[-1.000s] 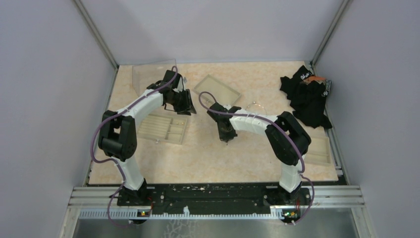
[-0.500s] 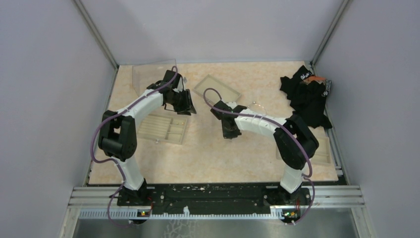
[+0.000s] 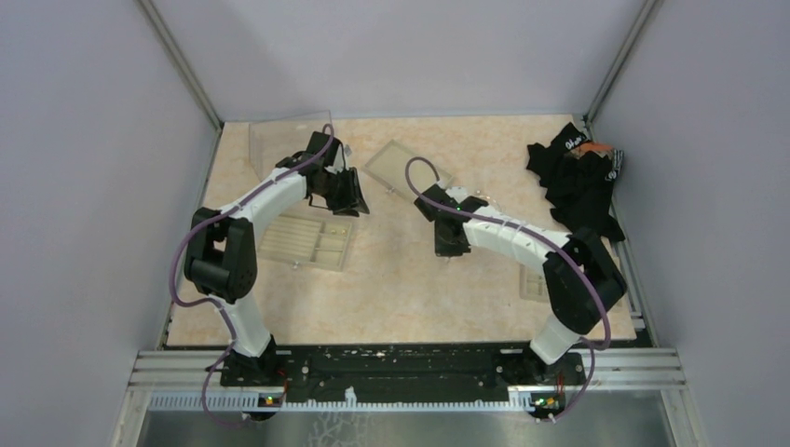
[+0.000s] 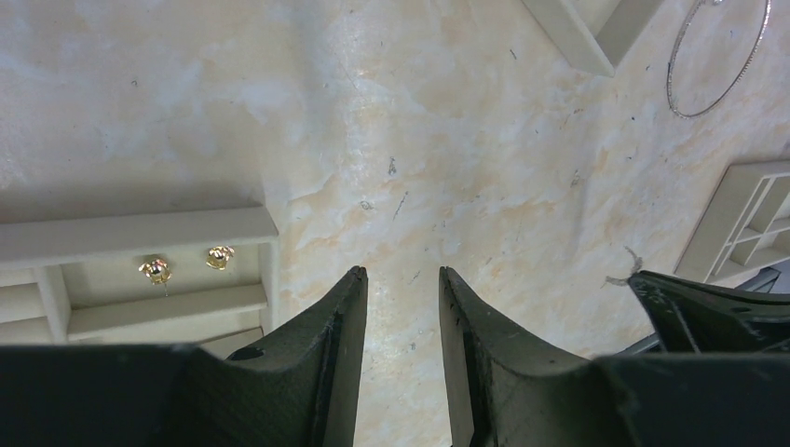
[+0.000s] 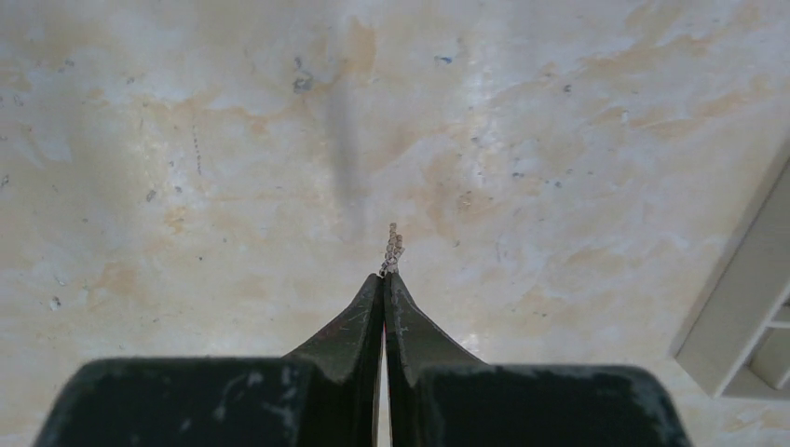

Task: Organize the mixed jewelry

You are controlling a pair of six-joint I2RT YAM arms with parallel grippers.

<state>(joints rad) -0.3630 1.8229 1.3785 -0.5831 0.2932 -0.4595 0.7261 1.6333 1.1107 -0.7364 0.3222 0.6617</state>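
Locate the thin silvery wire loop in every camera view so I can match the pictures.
Top external: the thin silvery wire loop shows faintly, right of centre, between the flat beige plastic lid and the black cloth heap.
Left wrist: top right corner, partly cropped.
Right wrist: not in it.
Shared landmark: the right gripper, jaws shut on a tiny pale metallic piece; it also shows at the left wrist view's lower right.

The loop runs off the left wrist view's top edge, the right arm hides most of a tray from above, and the piece in the right claw is too small to identify.
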